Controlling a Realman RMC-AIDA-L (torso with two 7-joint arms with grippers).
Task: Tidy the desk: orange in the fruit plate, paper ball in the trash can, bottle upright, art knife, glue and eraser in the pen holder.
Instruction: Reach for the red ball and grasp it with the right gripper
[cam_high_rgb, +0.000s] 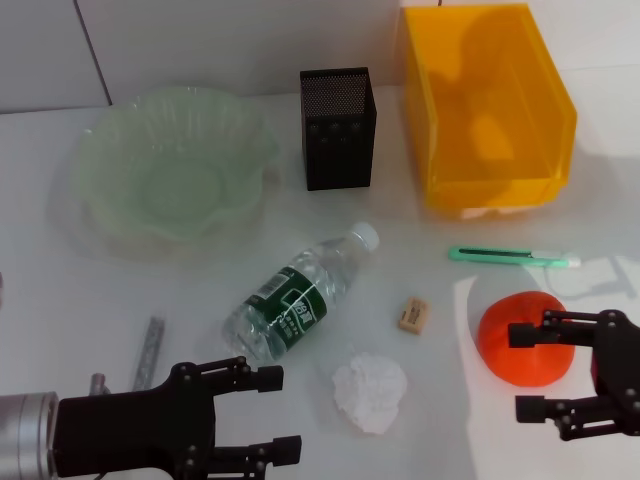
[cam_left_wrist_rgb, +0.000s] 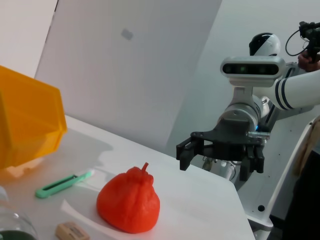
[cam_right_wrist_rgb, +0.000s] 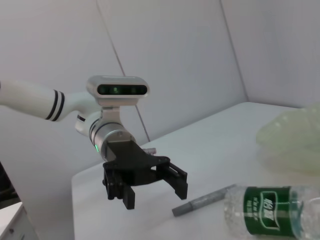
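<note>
Little of the tidying looks done. The orange (cam_high_rgb: 527, 338) sits near the right edge of the tabletop (cam_high_rgb: 100, 320), not in the fruit plate (cam_high_rgb: 170, 170) at the far left, which holds nothing; the paper ball (cam_high_rgb: 369, 392) lies near the front edge, well apart from the trash can (cam_high_rgb: 487, 105) at the far right corner; the bottle (cam_high_rgb: 300, 292) lies on its side mid-table; the eraser (cam_high_rgb: 412, 313) rests between bottle and orange; the green art knife (cam_high_rgb: 514, 257) lies just in front of the trash can. None of the small items has reached the pen holder (cam_high_rgb: 338, 128) at the far edge. A grey stick (cam_high_rgb: 150, 352) near the left front may be the glue, though I cannot be sure.

The right gripper (cam_high_rgb: 545, 370) stands with fingers apart at the orange, one finger across its top, not yet closed; the left gripper (cam_high_rgb: 265, 415) hovers spread wide and empty at the front edge.

The left wrist view shows the orange's nub and a gap between the fruit and the right gripper, which the head view hides; the right wrist view shows the grey stick lying close beside the bottle's base, and the left gripper from the front.
</note>
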